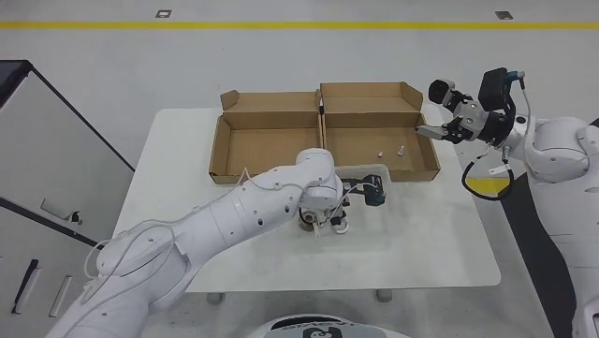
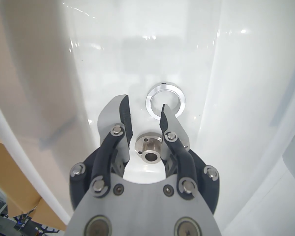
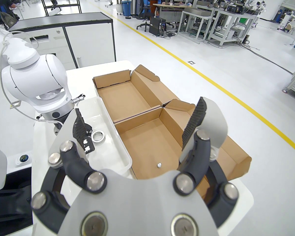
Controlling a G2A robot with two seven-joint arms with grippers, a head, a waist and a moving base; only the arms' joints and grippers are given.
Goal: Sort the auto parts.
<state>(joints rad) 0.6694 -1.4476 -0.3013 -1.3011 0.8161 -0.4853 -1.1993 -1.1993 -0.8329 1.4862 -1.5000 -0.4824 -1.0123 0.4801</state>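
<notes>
L arm (image 1: 234, 216) stretches across the surface (image 1: 421, 235) from the near-left side. Its wrist is bent down over the tray (image 3: 124, 157), a white tub lying just beside the boxes' front walls.

L tool (image 2: 144, 103) points down into the tray, jaws apart w/ a narrow gap, holding nothing. Hub (image 2: 148, 148), a short flanged metal bush, stands bore-up on the tray floor between the two fingers, lower than the pads. Can't tell if either finger touches it. Ring (image 2: 165, 99), bright metal, lies flat just beyond the hub. One fingertip (image 2: 163, 116) overlaps its near rim in the wrist view; contact unclear.

R arm (image 1: 552, 146) is held up at the surface's right side. R tool (image 3: 139, 108) is spread wide and holds nothing. It hangs by the right end of the right box (image 1: 374, 137), above wall height and tilted toward the L arm, well apart from it.

Two small metal parts (image 1: 398, 149) lie on the right box's floor nr its middle, slightly toward the front. Left box (image 1: 267, 146) touches the right one side by side, both w/ lids folded back.

Room: the tray's curved walls rise close on both sides of the L tool, w/ more space along the tray's length past the ring. The right box's end wall sits nr the surface's right edge.
</notes>
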